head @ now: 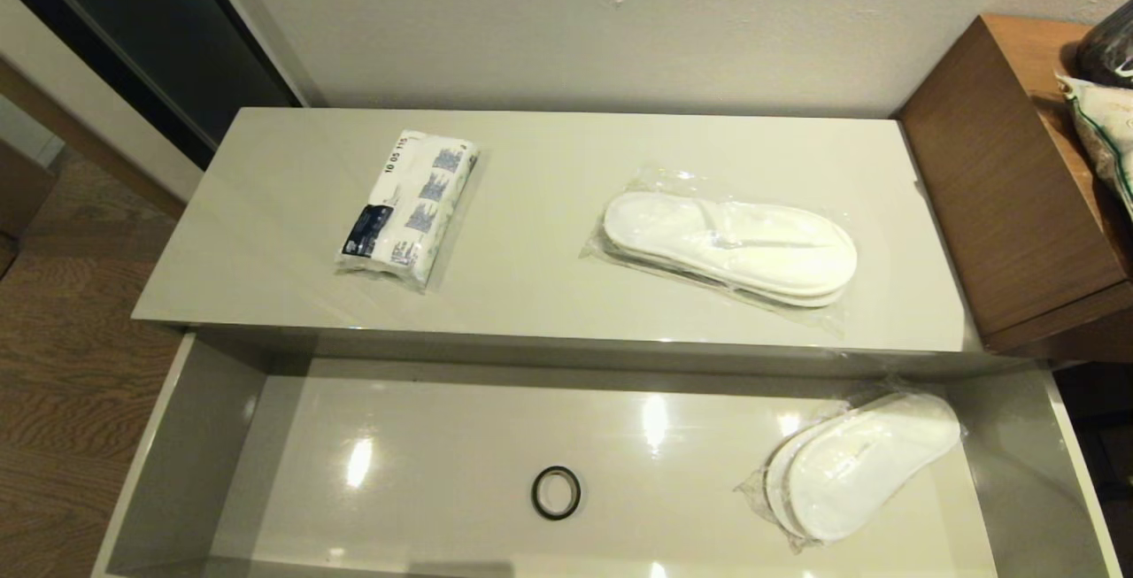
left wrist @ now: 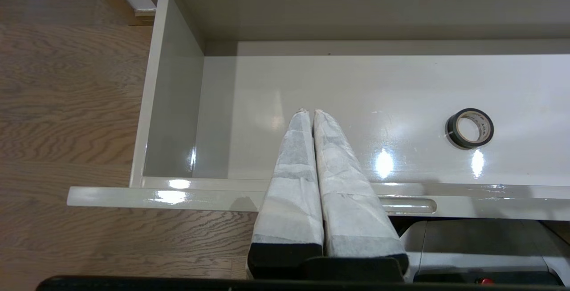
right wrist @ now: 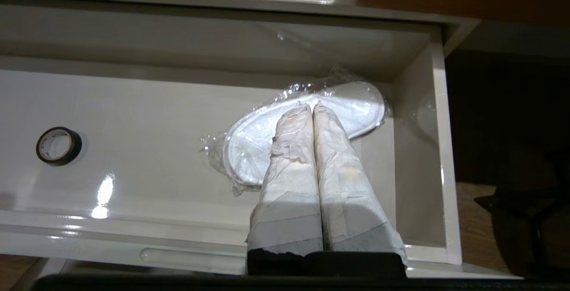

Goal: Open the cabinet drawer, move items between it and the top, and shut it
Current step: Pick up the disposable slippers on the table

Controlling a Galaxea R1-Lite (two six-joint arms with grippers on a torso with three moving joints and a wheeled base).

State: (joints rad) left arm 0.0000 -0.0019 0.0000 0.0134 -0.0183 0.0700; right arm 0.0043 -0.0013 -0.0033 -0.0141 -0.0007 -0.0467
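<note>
The cabinet drawer (head: 190,436) stands pulled out below the top (head: 549,295). On that surface, the tissue packet (head: 409,206) lies near the left end and one sealed pair of slippers (head: 730,246) toward the right end. A second slipper pack (head: 854,463) lies in the drawer's right end, a black tape ring (head: 556,492) mid-floor. The left tool (left wrist: 310,113) and right tool (right wrist: 311,107) hang over the drawer's front edge, fingers pressed together, holding nothing.
</note>
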